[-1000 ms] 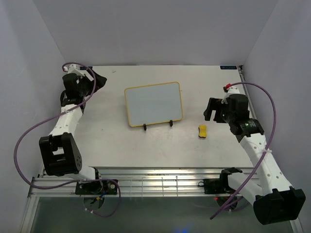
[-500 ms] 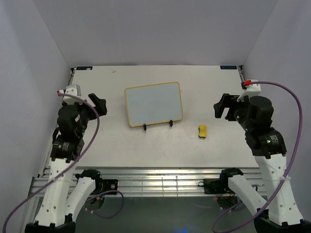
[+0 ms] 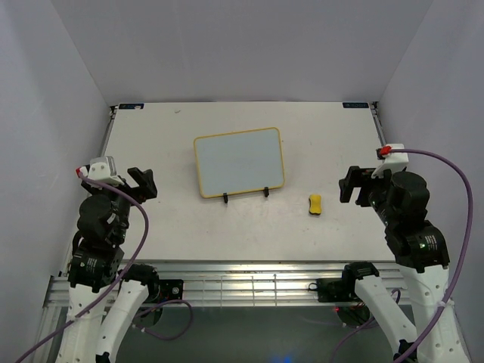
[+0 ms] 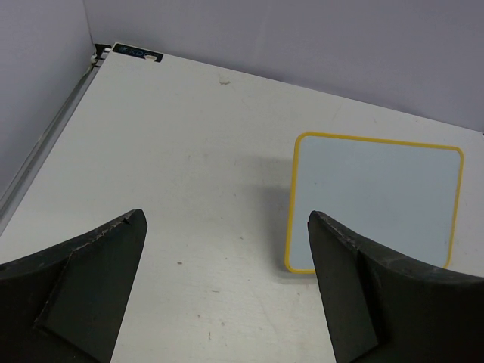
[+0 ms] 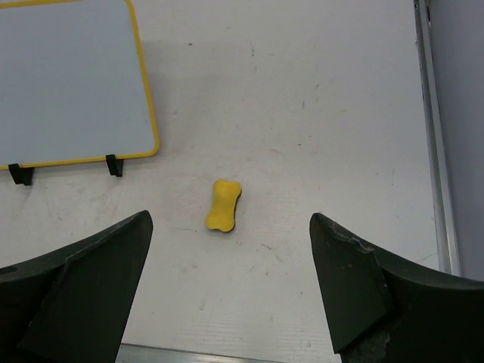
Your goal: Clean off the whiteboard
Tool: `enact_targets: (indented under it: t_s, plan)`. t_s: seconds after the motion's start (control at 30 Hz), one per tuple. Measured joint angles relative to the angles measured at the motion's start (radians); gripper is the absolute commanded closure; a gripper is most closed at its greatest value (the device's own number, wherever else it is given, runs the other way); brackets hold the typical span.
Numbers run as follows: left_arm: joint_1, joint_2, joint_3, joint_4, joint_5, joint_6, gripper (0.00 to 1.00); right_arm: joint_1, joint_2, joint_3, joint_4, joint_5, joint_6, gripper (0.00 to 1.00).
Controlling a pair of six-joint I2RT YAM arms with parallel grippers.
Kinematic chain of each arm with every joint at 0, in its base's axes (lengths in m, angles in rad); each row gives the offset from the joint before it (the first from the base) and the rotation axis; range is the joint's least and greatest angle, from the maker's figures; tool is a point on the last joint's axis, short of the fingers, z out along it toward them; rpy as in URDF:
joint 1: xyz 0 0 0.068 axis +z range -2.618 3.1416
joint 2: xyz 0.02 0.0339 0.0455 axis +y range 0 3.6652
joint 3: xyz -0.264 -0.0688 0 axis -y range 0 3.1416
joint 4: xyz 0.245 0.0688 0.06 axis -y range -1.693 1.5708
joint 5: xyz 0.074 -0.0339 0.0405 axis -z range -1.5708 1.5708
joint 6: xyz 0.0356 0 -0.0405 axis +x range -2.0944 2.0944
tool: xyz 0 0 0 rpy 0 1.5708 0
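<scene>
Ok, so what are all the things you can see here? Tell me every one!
table: one, white, under everything
whiteboard: one, white with a yellow frame, no writing on it, middle of the table, propped up on the stand
stand: one, black, two small feet showing at the whiteboard's near edge
eraser: one, yellow, lying flat on the table to the right of the whiteboard, touching nothing else
cables: purple, looping off each arm
arms: two, white and black, one at each side of the table
left claw: one, black, open and empty, above the table's left side
right claw: one, black, open and empty, right of the eraser
</scene>
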Motion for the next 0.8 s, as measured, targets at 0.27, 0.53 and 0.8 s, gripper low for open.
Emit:
enact_targets:
  t_s: [0.27, 0.53, 0.8]
  plan:
    - [-0.022, 0.007, -0.040, 0.051, -0.042, 0.020, 0.02, 0.001, -0.027, -0.030, -0.024, 0.042, -0.018, 0.10]
    - [-0.025, 0.007, -0.085, 0.076, -0.037, 0.038, 0.02, 0.001, -0.017, -0.037, -0.021, 0.057, -0.027, 0.10]
    - [-0.025, 0.007, -0.090, 0.098, -0.024, 0.040, 0.02, 0.001, -0.002, -0.068, -0.010, 0.051, -0.032, 0.10]
